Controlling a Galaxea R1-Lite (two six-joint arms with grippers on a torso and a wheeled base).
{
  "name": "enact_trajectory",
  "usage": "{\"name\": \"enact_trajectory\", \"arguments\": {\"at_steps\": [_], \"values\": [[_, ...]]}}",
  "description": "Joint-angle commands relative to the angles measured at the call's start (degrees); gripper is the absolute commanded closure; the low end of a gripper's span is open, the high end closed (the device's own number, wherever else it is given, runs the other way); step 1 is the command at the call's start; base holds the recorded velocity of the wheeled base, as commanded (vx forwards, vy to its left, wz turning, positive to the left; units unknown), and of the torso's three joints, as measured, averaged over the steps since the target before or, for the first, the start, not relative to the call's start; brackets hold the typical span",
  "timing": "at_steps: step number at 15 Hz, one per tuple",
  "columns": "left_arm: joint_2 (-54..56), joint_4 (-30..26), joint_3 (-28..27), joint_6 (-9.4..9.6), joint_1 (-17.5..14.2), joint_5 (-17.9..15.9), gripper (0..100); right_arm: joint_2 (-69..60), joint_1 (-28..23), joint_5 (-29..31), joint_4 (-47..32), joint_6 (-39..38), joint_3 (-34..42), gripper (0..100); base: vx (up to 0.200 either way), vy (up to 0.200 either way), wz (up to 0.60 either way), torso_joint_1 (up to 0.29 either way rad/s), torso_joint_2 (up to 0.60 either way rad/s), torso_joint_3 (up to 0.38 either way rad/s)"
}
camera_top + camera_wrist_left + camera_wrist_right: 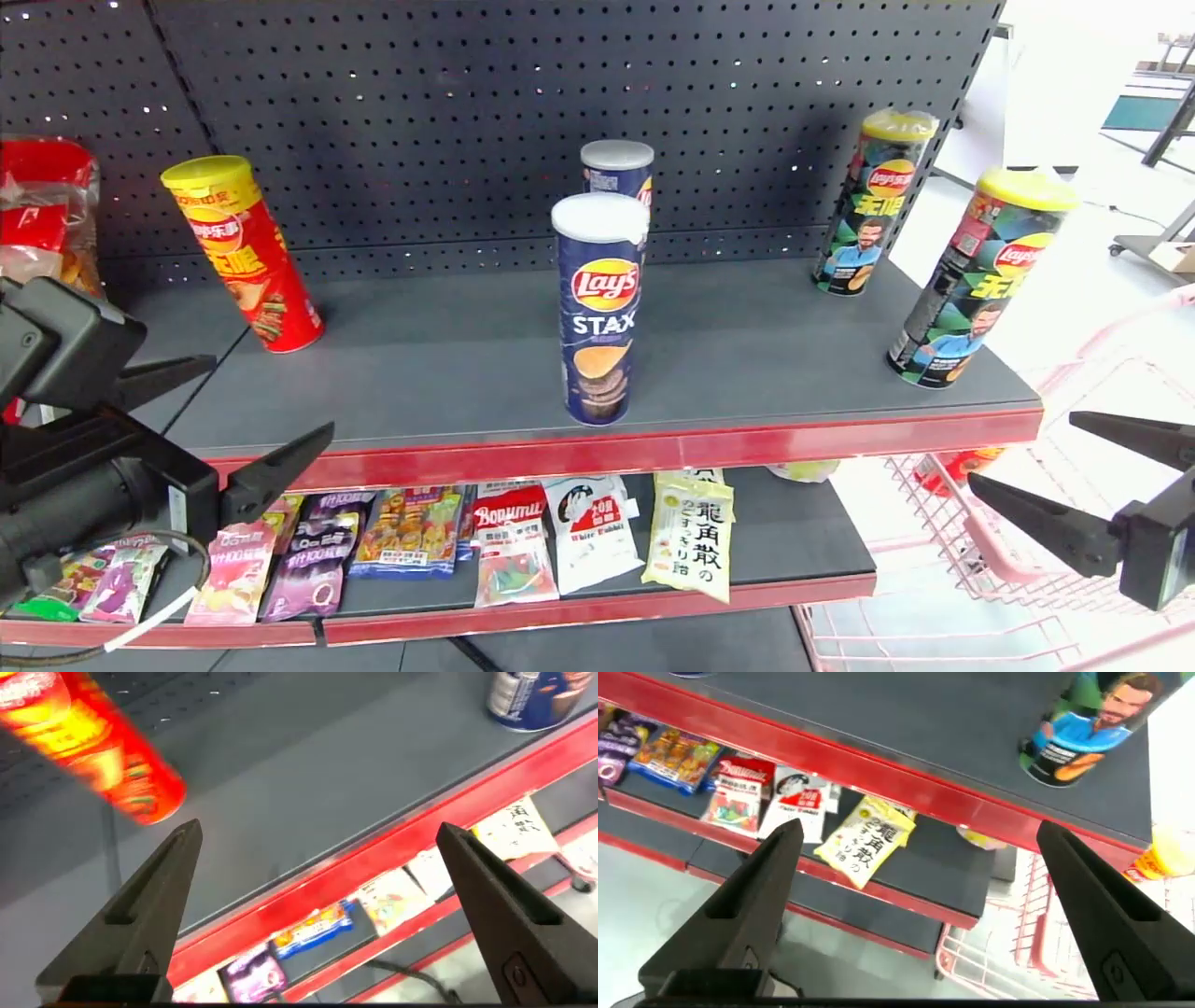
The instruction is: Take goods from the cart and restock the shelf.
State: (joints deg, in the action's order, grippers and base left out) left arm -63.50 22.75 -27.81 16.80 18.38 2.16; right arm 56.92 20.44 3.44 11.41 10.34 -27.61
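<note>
Cart (980, 541), head view: pink wire basket low at the robot's right, past the end of the shelf (728, 355); a red pack (962, 462) lies inside.
Grippers, head view: left gripper (271, 397) and right gripper (1022, 448) both spread wide, holding nothing.
Left wrist view: fingers apart over the shelf lip, near the red can (112, 756); best parked clear.
Right wrist view: cart wires below the spread fingers; probably next, lower this arm in and close squarely on one pack, missing the wires.
</note>
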Motion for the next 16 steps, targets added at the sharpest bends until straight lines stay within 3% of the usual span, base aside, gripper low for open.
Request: {"name": "enact_trajectory", "arguments": {"at_steps": [1,13,14,16], "values": [[0.5,0.0,0.6,-0.01,0.0,0.0,0,0.0,0.0,0.0,0.0,0.0,0.2,0,0.000,-0.200,0.00,0.012,0.00,-0.002],[1.9,0.0,1.5,0.16,-0.5,0.0,0,0.0,-0.1,0.1,0.3,0.0,0.6,0,0.000,-0.200,0.00,0.001,0.00,0.004],[2.0,0.0,1.5,0.96,-0.5,0.0,0,0.1,-0.1,0.0,0.3,0.0,0.7,0,0.000,-0.200,0.00,0.002,0.00,0.007],[3.4,-0.1,1.6,1.04,-0.4,-1.1,0,0.0,-0.1,0.0,0.5,0.1,1.5,0,0.000,0.000,0.00,0.000,0.00,0.000]]}}
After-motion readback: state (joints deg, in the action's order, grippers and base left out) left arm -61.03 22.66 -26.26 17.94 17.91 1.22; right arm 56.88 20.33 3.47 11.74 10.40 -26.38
